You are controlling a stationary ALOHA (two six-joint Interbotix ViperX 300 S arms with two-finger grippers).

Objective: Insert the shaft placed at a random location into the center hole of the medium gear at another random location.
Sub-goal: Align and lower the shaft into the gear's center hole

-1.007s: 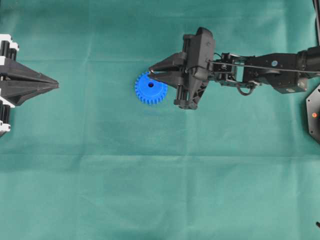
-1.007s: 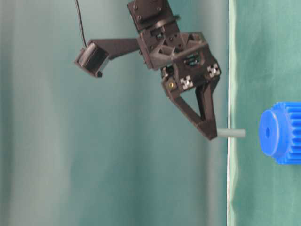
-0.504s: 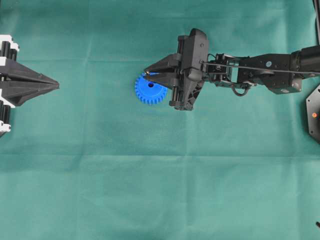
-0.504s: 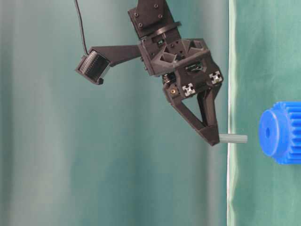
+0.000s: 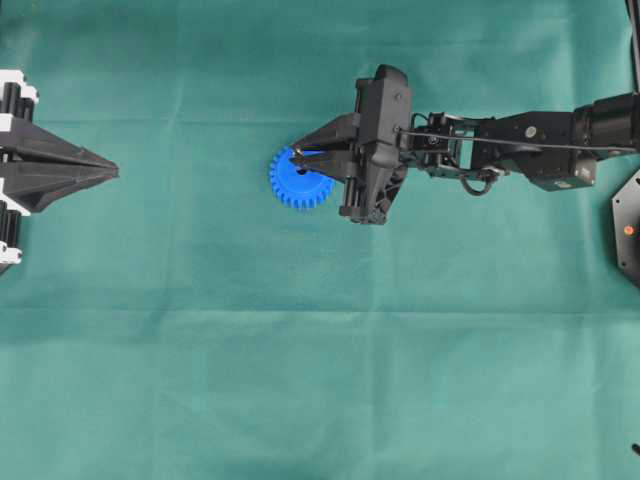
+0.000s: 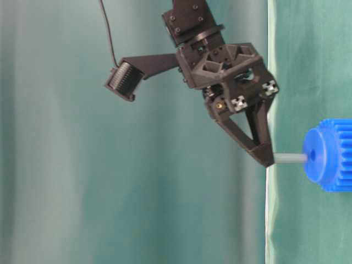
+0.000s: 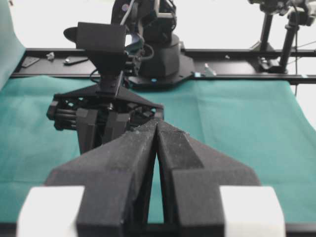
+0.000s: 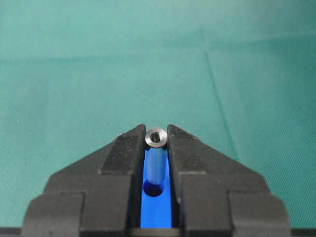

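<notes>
The blue medium gear (image 5: 298,183) lies flat on the green cloth. My right gripper (image 5: 297,153) hangs over it, shut on the silver-grey shaft (image 8: 156,137) at its top end. In the right wrist view the shaft stands upright between the fingers, its lower end at the center hole (image 8: 154,188) of the gear (image 8: 156,215). In the table-level view the shaft (image 6: 290,158) reaches from the gripper (image 6: 268,160) to the hub of the gear (image 6: 330,155). My left gripper (image 5: 105,170) is shut and empty at the far left, and it also shows in its own wrist view (image 7: 157,124).
Green cloth covers the table. A black fixture (image 5: 626,230) sits at the right edge of the overhead view. In the left wrist view the right arm (image 7: 106,111) stands ahead, with a black rail (image 7: 237,52) behind it.
My right gripper has carried the shaft toward the gear. The shaft's free end was apart from the hub and now meets the center hole. The left arm has not moved.
</notes>
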